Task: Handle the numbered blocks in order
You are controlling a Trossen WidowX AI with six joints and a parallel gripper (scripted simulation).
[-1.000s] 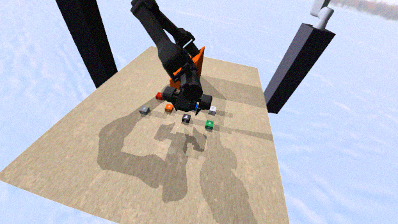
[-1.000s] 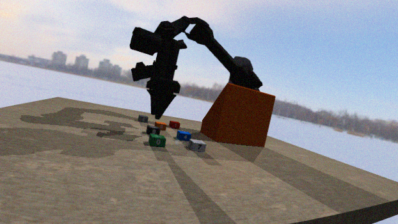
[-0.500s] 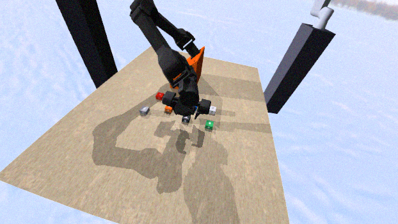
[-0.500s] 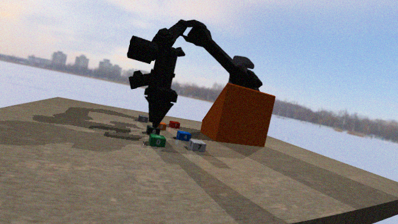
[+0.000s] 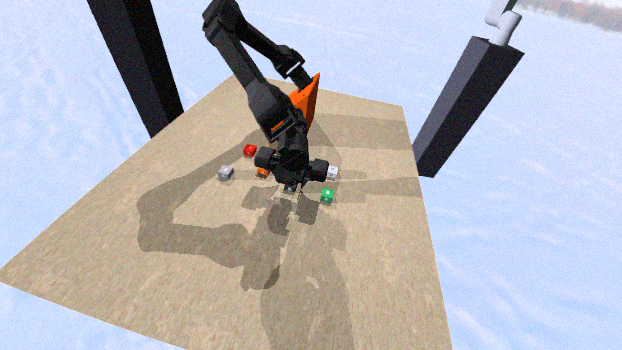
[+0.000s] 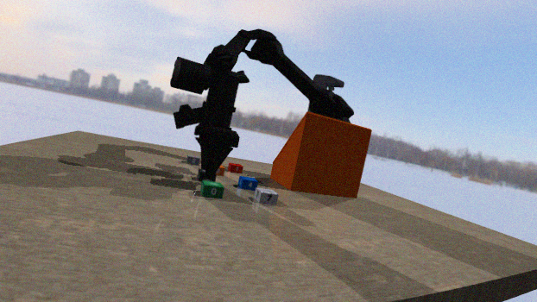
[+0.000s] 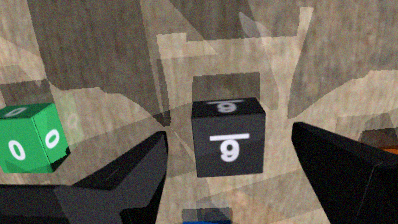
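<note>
My gripper (image 7: 230, 135) (image 6: 209, 178) is open and points down, with one finger on each side of the black block (image 7: 229, 162) (image 5: 289, 189) (image 6: 201, 174). Gaps show between the block and both fingers in the wrist view. The block's digit is a 6 with a bar, upside down in that view. The green block (image 7: 15, 137) (image 5: 327, 196) (image 6: 211, 190) shows 0. The blue block (image 6: 248, 183) (image 7: 206, 222) shows 4 and is hidden in the top view. The white block (image 6: 264, 197) (image 5: 332, 172) shows 7.
An orange block (image 5: 262, 173) (image 6: 221, 171) (image 7: 391, 151), a red block (image 5: 249, 150) (image 6: 235, 167) and a grey block (image 5: 225, 173) (image 6: 192, 160) stand on the other side of the gripper from the green one; their digits are too small to read. The orange pedestal (image 6: 330, 160) stands behind.
</note>
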